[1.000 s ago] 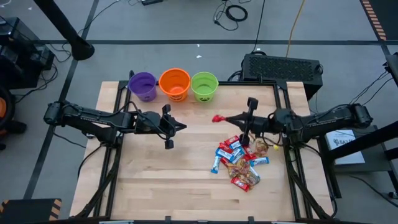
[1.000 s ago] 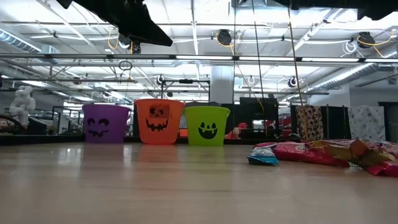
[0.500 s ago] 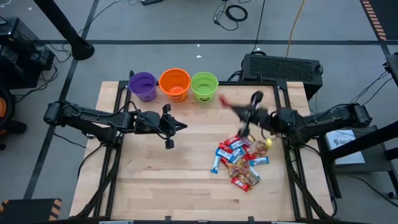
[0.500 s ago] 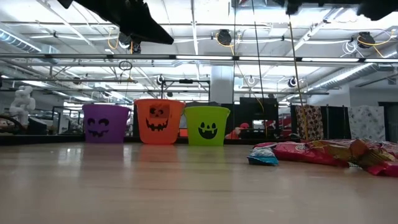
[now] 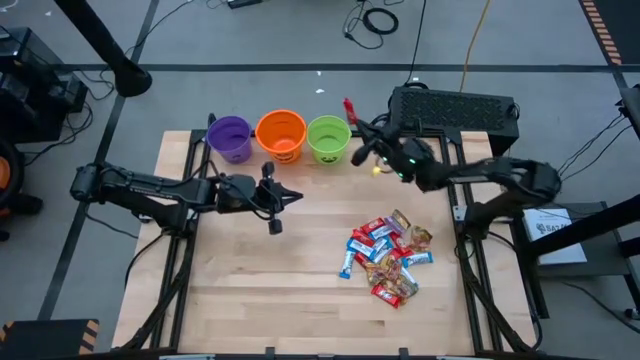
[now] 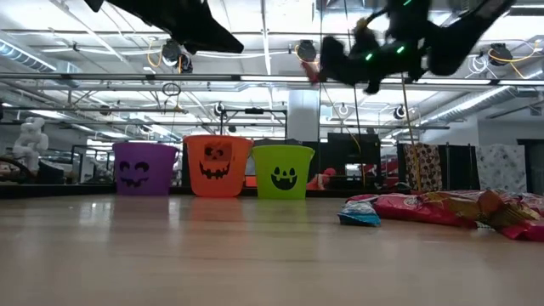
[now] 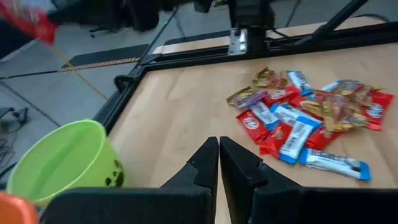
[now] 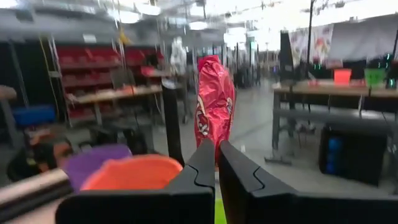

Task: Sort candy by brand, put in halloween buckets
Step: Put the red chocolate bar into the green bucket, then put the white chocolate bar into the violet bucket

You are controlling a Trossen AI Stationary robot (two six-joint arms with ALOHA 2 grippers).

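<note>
I am holding the right gripper point(image 5: 352, 112) up in the air just beside the green bucket point(image 5: 328, 138), its fingers clamped on a red candy bar point(image 8: 214, 109). The orange bucket point(image 5: 281, 134) and purple bucket point(image 5: 230, 137) are standing in a row beside the green one along the far edge of the counter point(image 5: 240, 290). The left gripper point(image 5: 290, 198) is hovering with its fingers closed on nothing, near the counter's middle. The candy pile point(image 5: 386, 258) is lying well apart from the buckets. A black case point(image 5: 455, 108) is sitting behind the right arm.
</note>
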